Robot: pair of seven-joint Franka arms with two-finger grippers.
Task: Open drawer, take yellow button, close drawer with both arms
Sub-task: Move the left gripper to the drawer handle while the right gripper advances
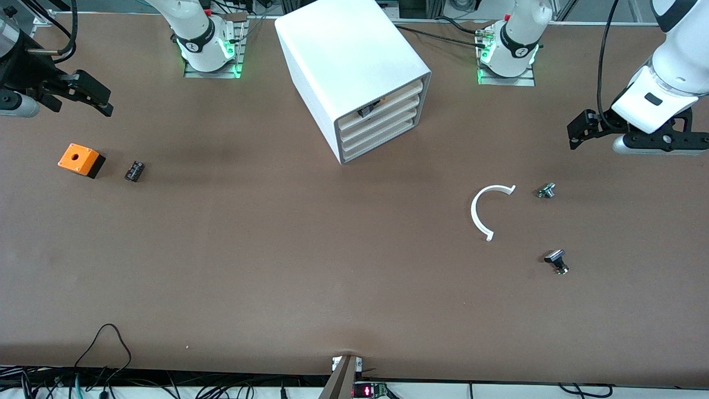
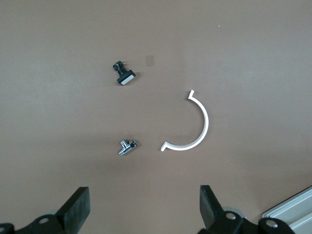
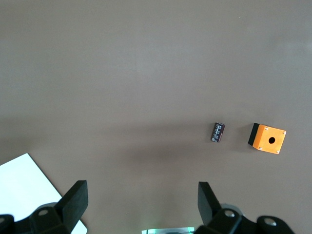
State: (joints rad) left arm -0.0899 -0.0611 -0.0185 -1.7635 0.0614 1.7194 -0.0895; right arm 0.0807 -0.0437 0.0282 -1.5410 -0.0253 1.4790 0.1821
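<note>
The white rounded cabinet (image 1: pixel 354 72) stands in the middle of the table near the arms' bases. Its top drawer (image 1: pixel 388 101), with a pale beige front, sits level with the three below it. A small dark piece with a speck of orange (image 1: pixel 369 109) shows at that drawer's front; I cannot tell whether it is the button. My left gripper (image 1: pixel 579 131) (image 2: pixel 145 204) hangs open over the left arm's end of the table, with nothing between its fingers. My right gripper (image 1: pixel 97 94) (image 3: pixel 142 202) hangs open and empty over the right arm's end.
An orange box with a hole (image 1: pixel 81 159) (image 3: pixel 267 138) and a small black cylinder (image 1: pixel 134 170) (image 3: pixel 218 132) lie below the right gripper. A white half ring (image 1: pixel 484 210) (image 2: pixel 195 124), a silver piece (image 1: pixel 546 191) (image 2: pixel 127 146) and a black-capped piece (image 1: pixel 556 260) (image 2: pixel 124 75) lie near the left gripper.
</note>
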